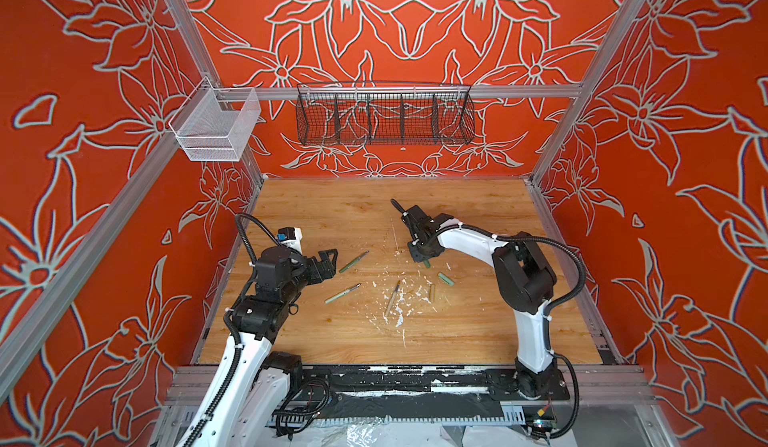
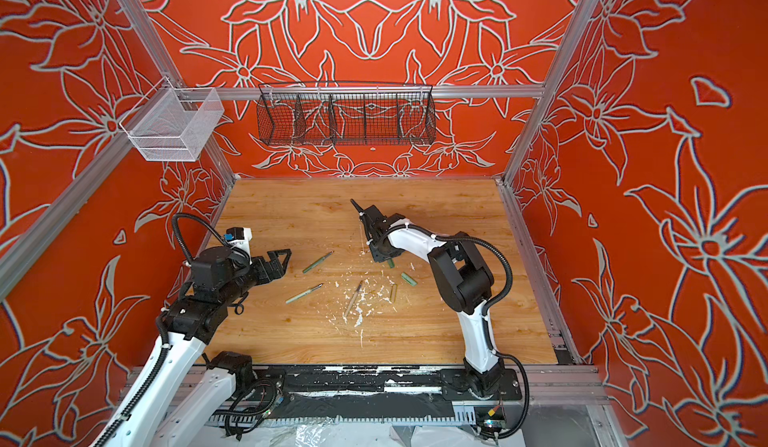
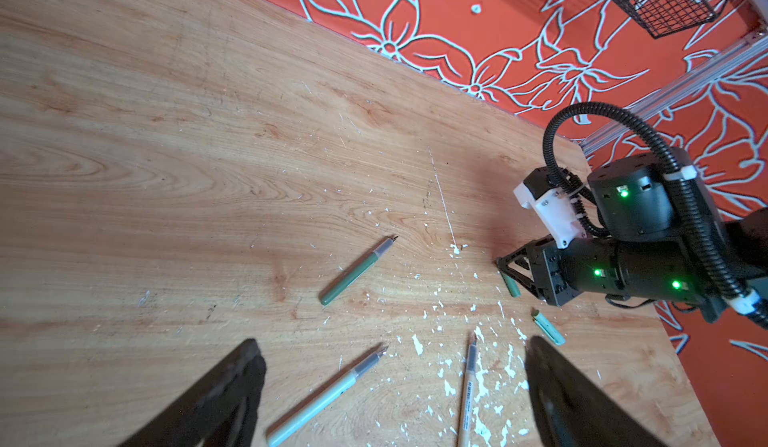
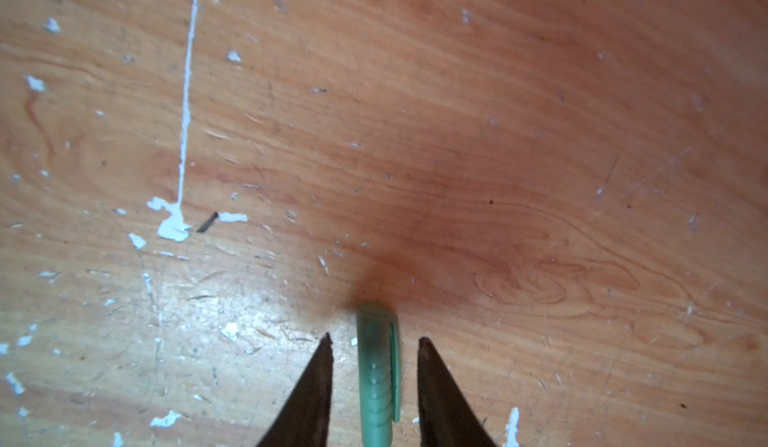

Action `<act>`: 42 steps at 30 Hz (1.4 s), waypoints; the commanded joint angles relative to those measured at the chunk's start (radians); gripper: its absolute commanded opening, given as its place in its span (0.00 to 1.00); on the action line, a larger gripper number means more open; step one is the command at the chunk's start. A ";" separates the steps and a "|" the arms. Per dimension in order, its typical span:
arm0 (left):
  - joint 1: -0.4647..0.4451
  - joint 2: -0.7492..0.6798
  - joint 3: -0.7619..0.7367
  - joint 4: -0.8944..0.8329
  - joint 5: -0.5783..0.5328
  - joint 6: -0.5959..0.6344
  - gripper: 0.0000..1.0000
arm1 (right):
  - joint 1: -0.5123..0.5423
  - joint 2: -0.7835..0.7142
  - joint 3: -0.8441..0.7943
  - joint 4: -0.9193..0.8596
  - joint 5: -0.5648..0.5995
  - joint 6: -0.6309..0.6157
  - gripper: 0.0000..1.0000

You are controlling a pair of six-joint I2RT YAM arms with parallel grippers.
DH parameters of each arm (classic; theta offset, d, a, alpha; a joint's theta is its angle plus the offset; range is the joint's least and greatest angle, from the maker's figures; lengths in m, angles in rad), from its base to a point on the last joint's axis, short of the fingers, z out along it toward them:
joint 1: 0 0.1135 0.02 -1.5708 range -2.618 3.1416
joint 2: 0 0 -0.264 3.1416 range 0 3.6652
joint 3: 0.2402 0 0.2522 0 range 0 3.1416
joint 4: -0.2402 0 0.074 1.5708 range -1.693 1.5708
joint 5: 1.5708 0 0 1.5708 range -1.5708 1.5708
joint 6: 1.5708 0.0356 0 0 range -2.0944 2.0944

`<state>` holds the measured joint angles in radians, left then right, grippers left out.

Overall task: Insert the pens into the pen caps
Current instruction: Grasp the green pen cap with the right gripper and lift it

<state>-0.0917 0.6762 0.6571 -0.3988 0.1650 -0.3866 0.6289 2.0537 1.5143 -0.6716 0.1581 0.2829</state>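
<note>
Pens, three, uncapped, lying on the wooden surface (image 1: 332,341): dark green pen (image 1: 353,262), pale green pen (image 1: 342,293), and tan pen (image 1: 392,298) among white flecks (image 1: 399,320). All have grey grips and dark tips.

Caps, three, to the right of the pens: dark green cap (image 4: 379,382), clipped and ridged; pale green cap (image 1: 445,278); tan cap (image 1: 432,292).

Right gripper (image 4: 375,339): pitched down at the surface, fingers (image 4: 440,391) apart, straddling the dark green cap with a gap on either side.

Left gripper (image 1: 330,263): hovers left of the pens, fingers (image 3: 224,395) spread wide, empty.

Tan pen's barcode label: unreadable.
</note>
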 commanded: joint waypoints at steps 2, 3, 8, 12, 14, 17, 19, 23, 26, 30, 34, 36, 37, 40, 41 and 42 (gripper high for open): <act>-0.001 -0.007 0.001 -0.028 -0.044 0.001 0.97 | 0.005 0.036 0.025 -0.055 0.047 -0.024 0.31; -0.002 -0.006 -0.001 -0.028 -0.045 0.004 0.97 | 0.006 0.040 0.028 -0.061 0.058 -0.024 0.31; -0.002 0.002 -0.002 -0.035 -0.088 -0.013 0.97 | 0.008 0.048 0.025 -0.075 0.080 -0.024 0.29; -0.002 0.000 -0.013 -0.026 -0.128 -0.005 0.97 | 0.017 0.061 0.036 -0.081 0.092 -0.028 0.27; -0.002 0.011 -0.014 -0.031 -0.151 -0.019 0.97 | 0.018 0.072 0.047 -0.085 0.091 -0.029 0.27; -0.003 0.037 -0.004 -0.037 -0.128 -0.015 0.97 | 0.019 0.084 0.052 -0.088 0.090 -0.031 0.24; -0.002 0.060 0.008 -0.046 -0.107 -0.008 0.97 | 0.019 0.085 0.046 -0.087 0.092 -0.028 0.21; -0.001 0.104 0.035 -0.068 -0.089 -0.007 0.97 | 0.019 0.084 0.037 -0.086 0.081 -0.024 0.19; -0.002 0.130 0.045 -0.069 -0.074 -0.005 0.97 | 0.018 0.082 0.032 -0.088 0.077 -0.019 0.17; -0.002 0.117 0.034 -0.048 -0.050 -0.003 0.97 | 0.017 0.080 0.024 -0.085 0.070 -0.020 0.15; -0.002 0.088 0.017 -0.029 -0.038 0.011 0.97 | 0.017 0.075 0.023 -0.085 0.063 -0.024 0.08; -0.002 0.095 0.016 -0.026 -0.027 0.019 0.97 | 0.017 0.065 0.026 -0.086 0.064 -0.027 0.05; -0.003 0.106 0.019 -0.023 -0.017 0.019 0.97 | 0.016 0.056 0.028 -0.085 0.059 -0.027 0.04; -0.007 0.173 0.041 -0.024 0.025 0.038 0.97 | 0.016 0.003 0.019 -0.058 0.023 -0.027 0.03; -0.014 0.204 0.054 -0.027 0.031 0.051 0.97 | 0.014 -0.025 0.008 -0.040 0.002 -0.023 0.01; -0.023 0.234 0.066 -0.030 0.031 0.064 0.97 | 0.013 -0.053 -0.007 -0.018 -0.020 -0.017 0.00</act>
<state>-0.0956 0.8520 0.6861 -0.4328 0.1577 -0.3599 0.6395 2.0857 1.5364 -0.7116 0.1982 0.2584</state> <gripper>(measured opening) 0.970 0.151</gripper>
